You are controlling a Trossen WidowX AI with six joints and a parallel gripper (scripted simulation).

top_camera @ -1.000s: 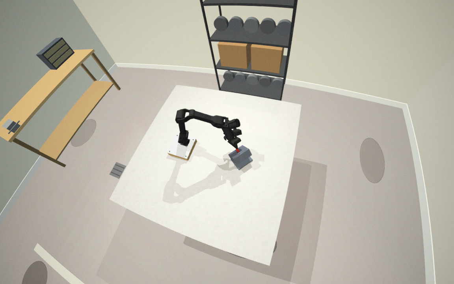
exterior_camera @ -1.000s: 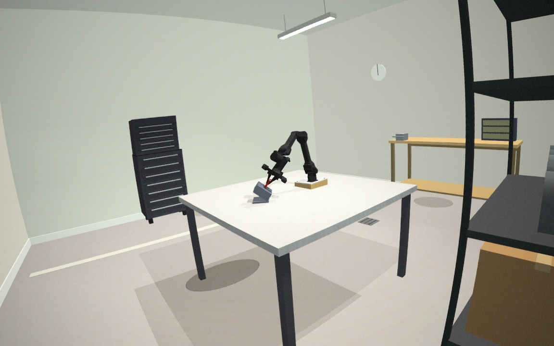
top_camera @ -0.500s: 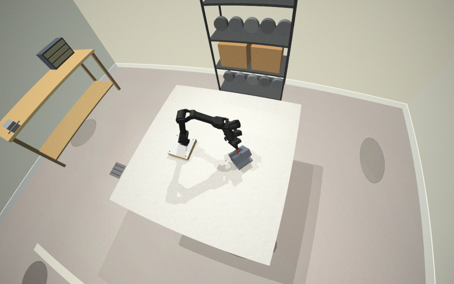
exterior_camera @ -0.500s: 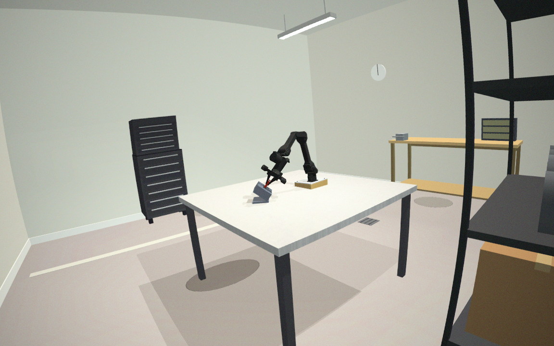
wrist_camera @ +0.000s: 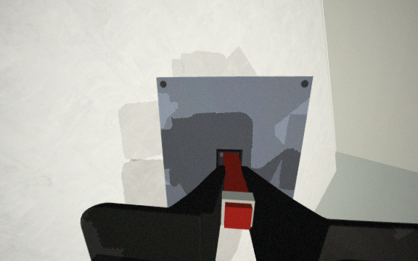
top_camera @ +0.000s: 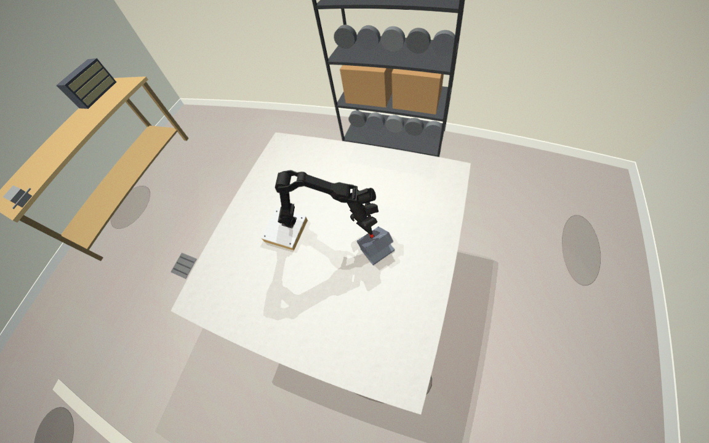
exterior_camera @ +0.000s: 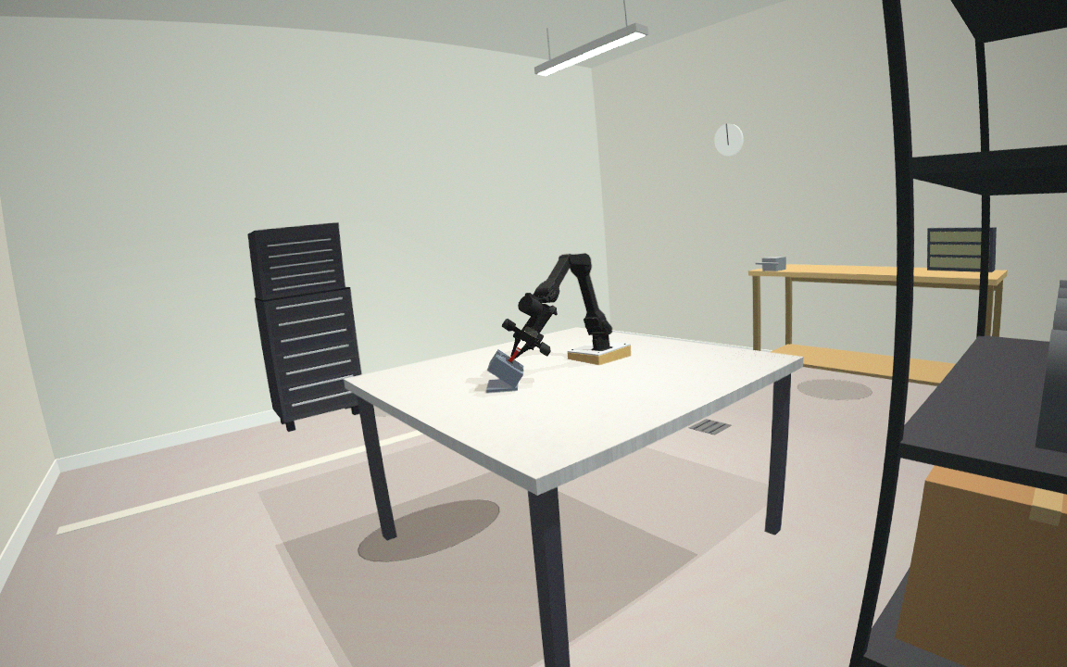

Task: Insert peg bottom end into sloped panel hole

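Top view: the red peg (top_camera: 371, 235) is seen at the panel (top_camera: 377, 246); exterior view: it is slanted from the gripper (exterior_camera: 516, 354) toward the panel's face; wrist view: it is clamped between nearly closed fingers, its far end inside the hole (wrist_camera: 229, 155).

Bright, even indoor light, lit ceiling lamp (exterior_camera: 589, 49) overhead, soft pale arm shadows fanned across the white table (top_camera: 312, 341), blocky jagged shadows on the grey panel (wrist_camera: 231, 98), sharp focus throughout, wide-angle bending at the room's edges
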